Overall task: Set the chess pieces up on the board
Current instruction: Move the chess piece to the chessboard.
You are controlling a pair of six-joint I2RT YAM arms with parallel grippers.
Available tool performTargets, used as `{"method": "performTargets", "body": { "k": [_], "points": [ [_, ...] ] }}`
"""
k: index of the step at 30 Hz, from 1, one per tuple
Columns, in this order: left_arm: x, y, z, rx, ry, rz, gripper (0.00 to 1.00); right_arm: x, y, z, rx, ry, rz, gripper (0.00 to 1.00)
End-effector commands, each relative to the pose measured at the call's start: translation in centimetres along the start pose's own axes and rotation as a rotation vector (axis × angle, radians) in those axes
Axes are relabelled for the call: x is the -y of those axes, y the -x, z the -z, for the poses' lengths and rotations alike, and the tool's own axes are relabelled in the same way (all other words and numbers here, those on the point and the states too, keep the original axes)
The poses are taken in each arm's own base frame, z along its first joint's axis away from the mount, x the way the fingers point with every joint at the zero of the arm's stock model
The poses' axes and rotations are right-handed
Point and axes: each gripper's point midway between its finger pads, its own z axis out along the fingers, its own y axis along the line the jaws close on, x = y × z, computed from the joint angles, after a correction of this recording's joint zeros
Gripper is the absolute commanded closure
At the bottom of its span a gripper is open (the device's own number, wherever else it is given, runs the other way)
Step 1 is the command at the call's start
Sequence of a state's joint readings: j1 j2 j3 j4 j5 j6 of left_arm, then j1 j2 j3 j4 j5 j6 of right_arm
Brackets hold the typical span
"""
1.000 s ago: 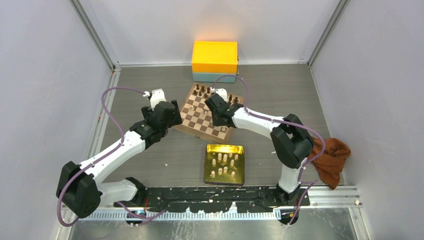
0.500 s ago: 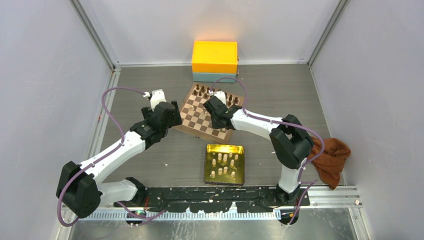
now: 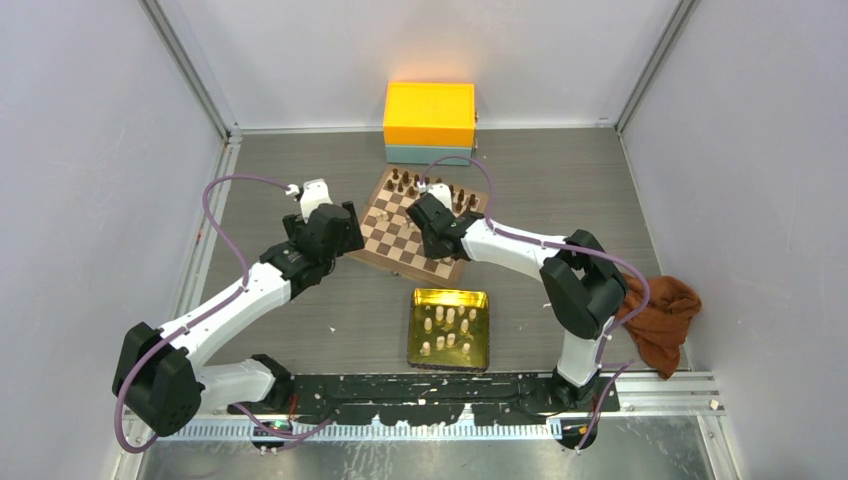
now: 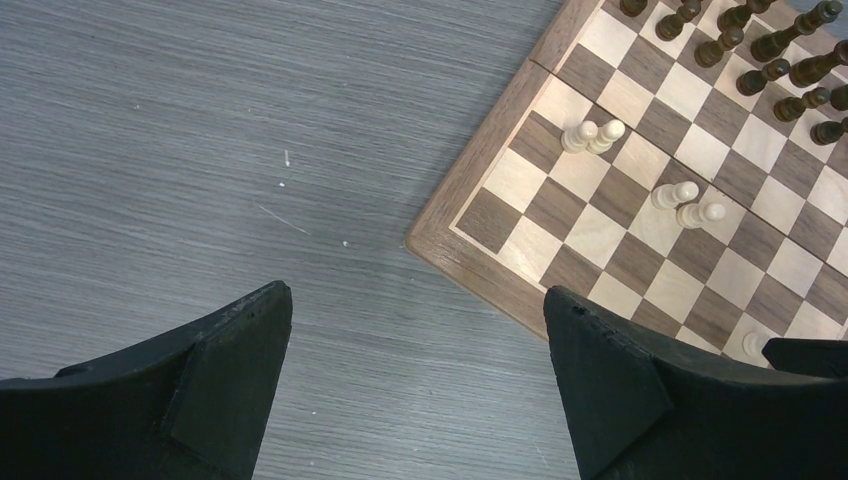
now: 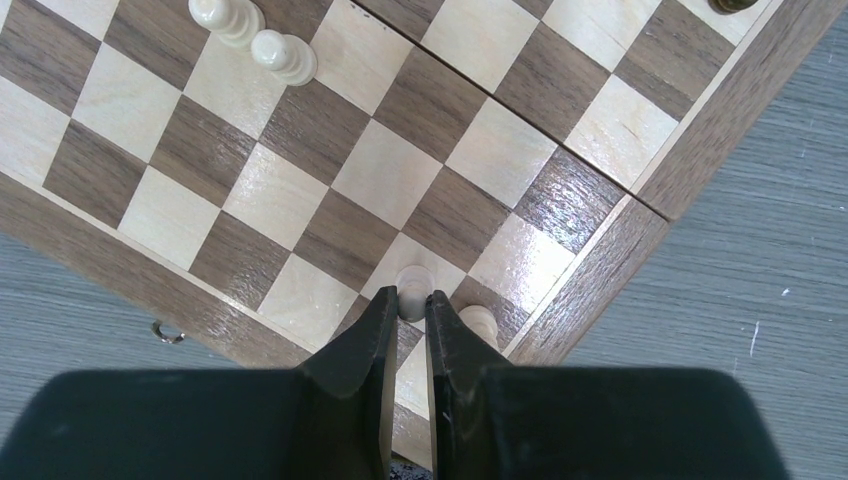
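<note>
The board (image 3: 385, 246) lies at mid-table. In the right wrist view my right gripper (image 5: 412, 300) is shut on a pale chess piece (image 5: 412, 283) over the board's (image 5: 380, 180) near corner squares. Another pale piece (image 5: 479, 319) stands right beside it, and two more (image 5: 283, 55) stand farther in. From above, the right gripper (image 3: 432, 236) is low over the board's near right part. My left gripper (image 4: 417, 295) hangs open and empty above the table, just off the board's (image 4: 640, 260) left corner. Several pale pieces (image 3: 449, 318) lie in the gold tray (image 3: 418, 300).
Dark brown pieces (image 3: 405, 183) fill the board's far rows. An orange box on a teal one (image 3: 429, 115) stands behind the board. A rust-brown cloth (image 3: 660, 310) lies at the right by the right arm's base. The gold tray sits in front of the board.
The right gripper has shifted slightly toward the board's near side with the pale piece in it. The left arm has not moved.
</note>
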State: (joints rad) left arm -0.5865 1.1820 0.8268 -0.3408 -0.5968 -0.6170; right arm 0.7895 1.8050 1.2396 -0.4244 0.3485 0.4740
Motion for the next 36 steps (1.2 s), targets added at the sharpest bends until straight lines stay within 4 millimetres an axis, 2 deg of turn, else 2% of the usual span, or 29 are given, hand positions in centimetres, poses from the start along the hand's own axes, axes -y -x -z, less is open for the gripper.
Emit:
{"method": "performTargets", "body": {
  "k": [1, 8, 16, 21, 36],
  "points": [
    [0.4, 1.2, 0.1, 0.044, -0.020, 0.048, 0.03, -0.3, 1.6, 2.0, 0.053, 0.025, -0.026, 0.99],
    [0.4, 1.2, 0.1, 0.043, -0.019, 0.048, 0.03, -0.4, 1.4, 1.9, 0.046, 0.027, -0.022, 0.98],
    [0.4, 1.1, 0.1, 0.042, -0.018, 0.048, 0.03, -0.5, 1.2, 1.7, 0.041, 0.033, -0.016, 0.78],
    [0.5, 1.2, 0.0, 0.042, -0.019, 0.047, 0.03, -0.6, 1.9, 2.2, 0.057, 0.037, -0.011, 0.69],
    [0.6, 1.5, 0.1, 0.047, -0.024, 0.049, 0.03, -0.9, 3.9, 3.7, 0.096, 0.047, 0.003, 0.66]
  ]
}}
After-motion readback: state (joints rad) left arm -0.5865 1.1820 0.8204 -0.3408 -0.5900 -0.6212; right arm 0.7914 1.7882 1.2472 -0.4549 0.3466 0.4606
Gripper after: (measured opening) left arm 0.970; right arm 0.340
